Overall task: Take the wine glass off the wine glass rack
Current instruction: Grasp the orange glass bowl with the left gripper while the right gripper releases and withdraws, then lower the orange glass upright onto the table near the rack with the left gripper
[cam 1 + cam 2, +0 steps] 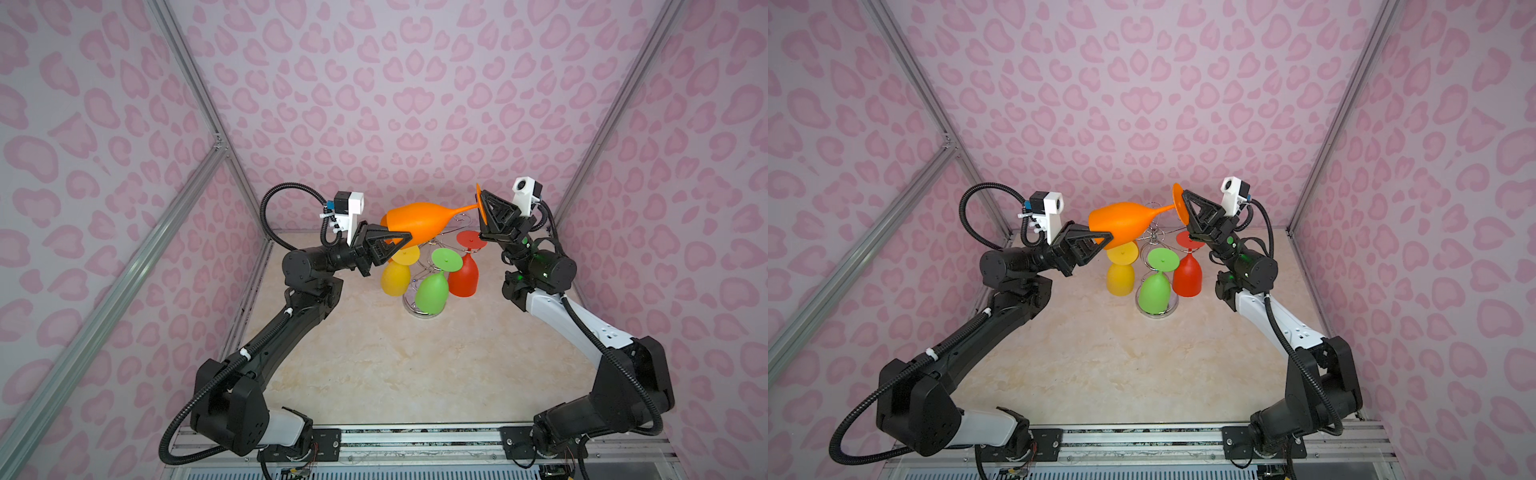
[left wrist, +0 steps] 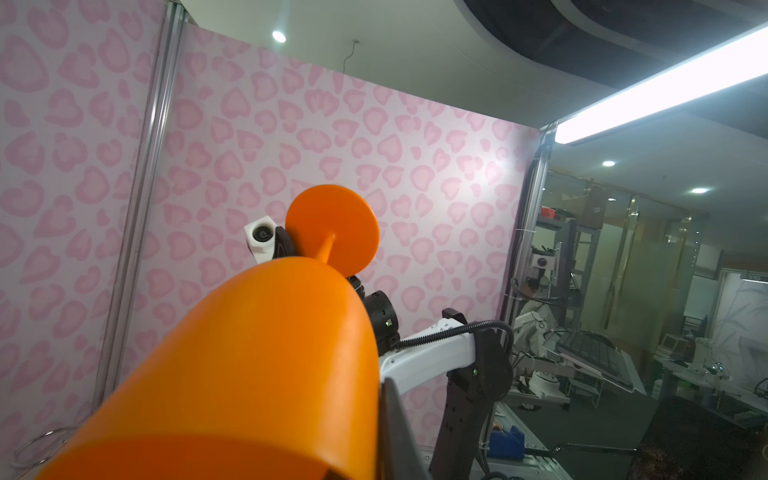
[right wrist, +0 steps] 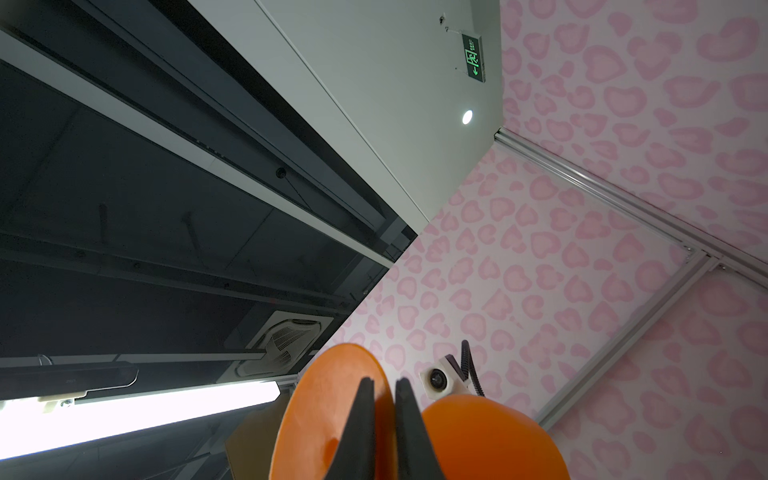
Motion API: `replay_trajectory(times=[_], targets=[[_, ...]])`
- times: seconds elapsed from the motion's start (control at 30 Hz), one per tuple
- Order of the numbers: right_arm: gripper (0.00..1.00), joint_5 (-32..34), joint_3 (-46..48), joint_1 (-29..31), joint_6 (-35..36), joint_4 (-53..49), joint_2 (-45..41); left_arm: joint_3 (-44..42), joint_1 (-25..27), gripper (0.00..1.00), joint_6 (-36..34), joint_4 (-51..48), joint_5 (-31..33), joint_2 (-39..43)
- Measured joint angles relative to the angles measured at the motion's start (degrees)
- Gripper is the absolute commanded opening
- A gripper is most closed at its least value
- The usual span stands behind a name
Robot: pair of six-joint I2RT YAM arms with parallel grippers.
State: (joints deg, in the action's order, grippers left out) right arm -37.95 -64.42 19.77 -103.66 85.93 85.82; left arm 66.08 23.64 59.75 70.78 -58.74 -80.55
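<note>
Now both arms reach inward, elbows bent, wrists raised and facing each other at mid-frame in both top views. The left gripper (image 1: pixel 407 237) clamps the bowl rim of one orange glass (image 1: pixel 419 222), which lies sideways over the single rack (image 1: pixel 424 315). The right gripper (image 1: pixel 485 198) has its fingers (image 3: pixel 357 428) nearly together at the glass's foot; whether they grip it I cannot tell. Four more glasses hang upside down: yellow (image 1: pixel 395 278), green (image 1: pixel 432 293), red (image 1: pixel 464 276), and another orange one, mostly hidden.

a small green exit sign (image 3: pixel 472 58) hangs from the white ceiling (image 3: pixel 374 104). it shows a running figure and an arrow; its characters are too small to read. nothing else is legible.
</note>
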Motion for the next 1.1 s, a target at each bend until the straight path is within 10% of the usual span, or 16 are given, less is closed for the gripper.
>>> replay_trajectory(times=[0.47, 0.8, 1.1], targets=[[0.71, -9.73, 1.79, -13.57, 11.26, -16.06, -8.94, -0.98, 1.49, 0.03, -4.7, -8.79, -1.51, 8.5], [0.77, 3.3, -9.7, -21.0, 58.64, -83.25, -25.68, 12.74, 9.25, 0.02, -44.54, -69.9, 5.22, 16.41], [0.77, 9.6, -3.34, -26.6, 68.78, -104.04, -28.33, 20.59, 21.4, 0.02, -67.73, -108.28, 22.51, 15.78]])
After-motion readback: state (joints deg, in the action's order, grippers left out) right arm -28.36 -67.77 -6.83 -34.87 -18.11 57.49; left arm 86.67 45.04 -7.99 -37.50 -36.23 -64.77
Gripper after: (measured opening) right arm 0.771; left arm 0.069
